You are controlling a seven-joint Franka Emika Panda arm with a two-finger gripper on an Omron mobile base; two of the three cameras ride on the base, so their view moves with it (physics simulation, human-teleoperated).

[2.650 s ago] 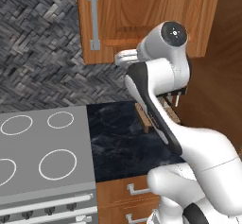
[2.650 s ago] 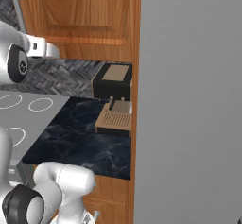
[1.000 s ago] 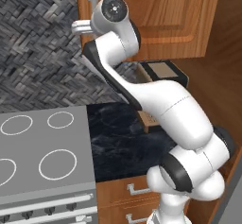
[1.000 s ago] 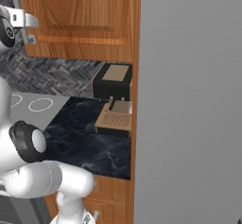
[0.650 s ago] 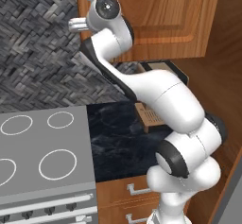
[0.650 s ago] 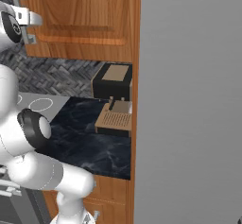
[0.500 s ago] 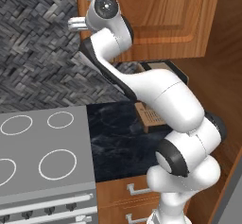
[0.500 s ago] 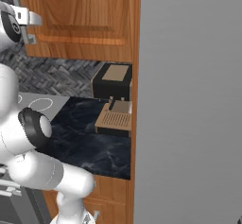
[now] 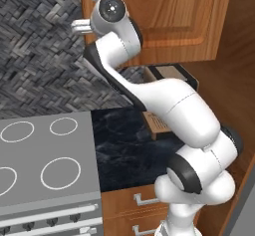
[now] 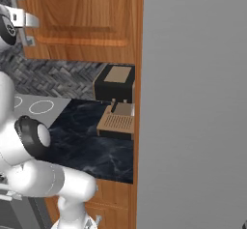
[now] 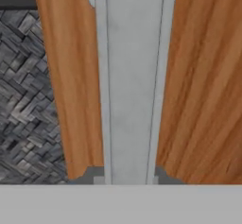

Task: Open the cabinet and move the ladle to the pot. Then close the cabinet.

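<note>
The cabinet (image 9: pixel 169 21) hangs shut above the dark counter (image 9: pixel 124 150), its silver handle (image 11: pixel 130 81) running down the door's left edge, just beside the herringbone backsplash (image 9: pixel 40 56). The arm reaches up to that edge, and in the hand view the handle stands very close and centred, running top to bottom with wood on both sides. The fingertips are hidden there, so whether the gripper (image 10: pixel 28 20) is clamped on the handle or merely around it cannot be told. From the right base view the gripper sits against the handle near the door's lower left corner. Below, the stove (image 9: pixel 45 165) lies left of the counter, a dark box (image 10: pixel 115 84) stands at the back, and a grey panel (image 10: pixel 193 102) walls the right side.
</note>
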